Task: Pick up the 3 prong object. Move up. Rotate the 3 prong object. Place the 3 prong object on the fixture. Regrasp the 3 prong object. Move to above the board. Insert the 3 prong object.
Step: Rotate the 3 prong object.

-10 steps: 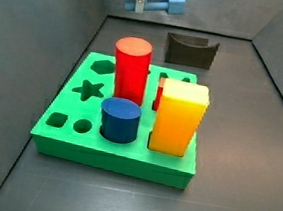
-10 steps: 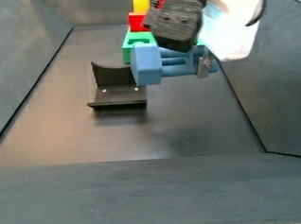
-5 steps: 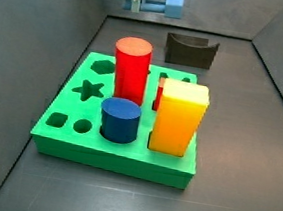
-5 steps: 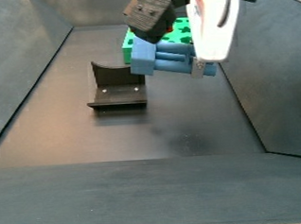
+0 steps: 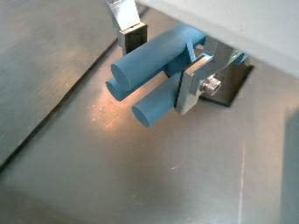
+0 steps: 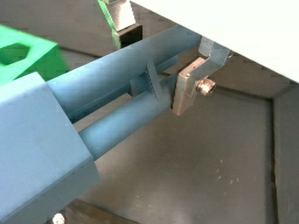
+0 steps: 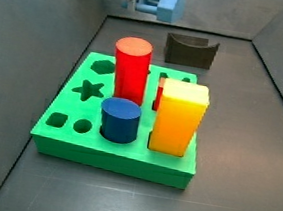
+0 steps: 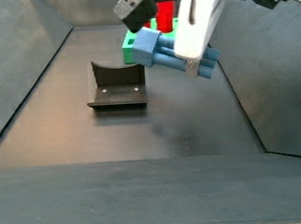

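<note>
Claw (image 5: 163, 61) clamped on blue 3 prong object (image 8: 173, 54), airborne, above and beside fixture (image 8: 116, 87) | Progress: pickup and lift judged done, piece tilted, rotation apparently underway | Fixture bare, nothing seated | Remaining: placement on fixture, regrasp, transfer over green board (image 7: 87, 121), insertion

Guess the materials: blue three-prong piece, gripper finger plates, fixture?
Three-prong piece, held in the gripper above the floor: probably matte plastic, uniform blue, no glare. Finger plates: apparently bare metal, silver sheen, bolt head. Fixture: dark matte, plastic or coated metal, unclear.
</note>
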